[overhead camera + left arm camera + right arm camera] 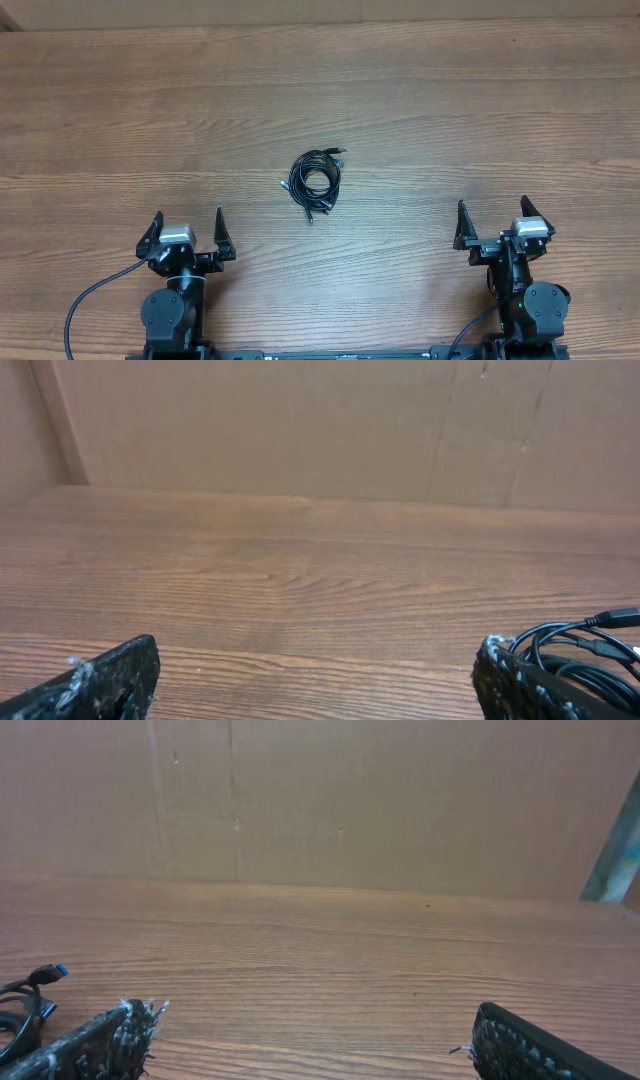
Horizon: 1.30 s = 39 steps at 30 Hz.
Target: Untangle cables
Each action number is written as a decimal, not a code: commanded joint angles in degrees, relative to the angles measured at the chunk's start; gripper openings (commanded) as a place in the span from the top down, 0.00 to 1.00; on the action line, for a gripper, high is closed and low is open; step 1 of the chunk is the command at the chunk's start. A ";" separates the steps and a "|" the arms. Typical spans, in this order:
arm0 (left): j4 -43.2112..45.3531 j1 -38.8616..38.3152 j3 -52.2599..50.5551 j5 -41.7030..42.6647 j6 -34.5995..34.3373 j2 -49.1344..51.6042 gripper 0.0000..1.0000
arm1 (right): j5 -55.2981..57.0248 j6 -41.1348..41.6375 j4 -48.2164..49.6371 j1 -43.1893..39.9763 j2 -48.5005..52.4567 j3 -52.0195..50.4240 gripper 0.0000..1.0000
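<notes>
The cables (317,180) lie as one coiled bundle of thin black cords at the middle of the wooden table, with small plug ends sticking out at the top and bottom. My left gripper (188,225) is open and empty near the front left, well apart from the bundle. My right gripper (492,218) is open and empty near the front right. In the left wrist view the bundle (585,650) shows at the far right edge, behind my right finger. In the right wrist view a blue-tipped plug and loops (25,1000) show at the far left.
A thicker black cord (85,300) loops from the left arm base at the front left. A brown cardboard wall (320,420) stands along the table's far edge. The wooden table (320,90) spreads around the bundle.
</notes>
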 commanded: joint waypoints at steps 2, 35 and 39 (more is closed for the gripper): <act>0.15 -0.42 -0.24 -0.28 1.31 -0.61 0.00 | 0.39 0.13 0.33 0.26 -0.52 -0.57 0.00; 29.35 -0.26 14.78 20.41 -21.29 2.40 0.00 | 0.39 0.13 0.33 0.26 -0.52 -0.57 0.00; 0.24 -0.26 35.01 27.47 -14.25 13.40 0.00 | 0.39 0.13 0.33 0.26 -0.52 -0.57 0.00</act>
